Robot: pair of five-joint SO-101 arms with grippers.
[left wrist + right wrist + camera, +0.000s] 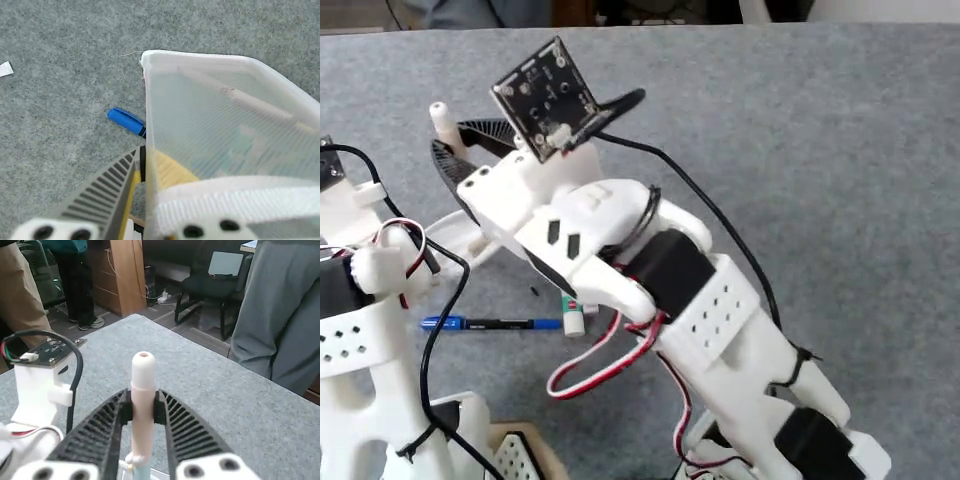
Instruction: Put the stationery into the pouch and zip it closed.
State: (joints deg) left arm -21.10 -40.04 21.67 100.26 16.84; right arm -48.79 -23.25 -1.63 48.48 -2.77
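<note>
The right gripper (143, 401) is clamped round a cream pen (142, 371), which stands up between its jaws with one end poking well above them. The left gripper (149, 161) has pinched an edge of the translucent pouch (220, 120). A blue pen (125, 120) lies on the table (60, 60) just past its fingertip. I'd guess the cream pen goes in next. Aim its lower end squarely at the pouch mouth, hold the pouch steady, and let go only once the pen is well inside.
</note>
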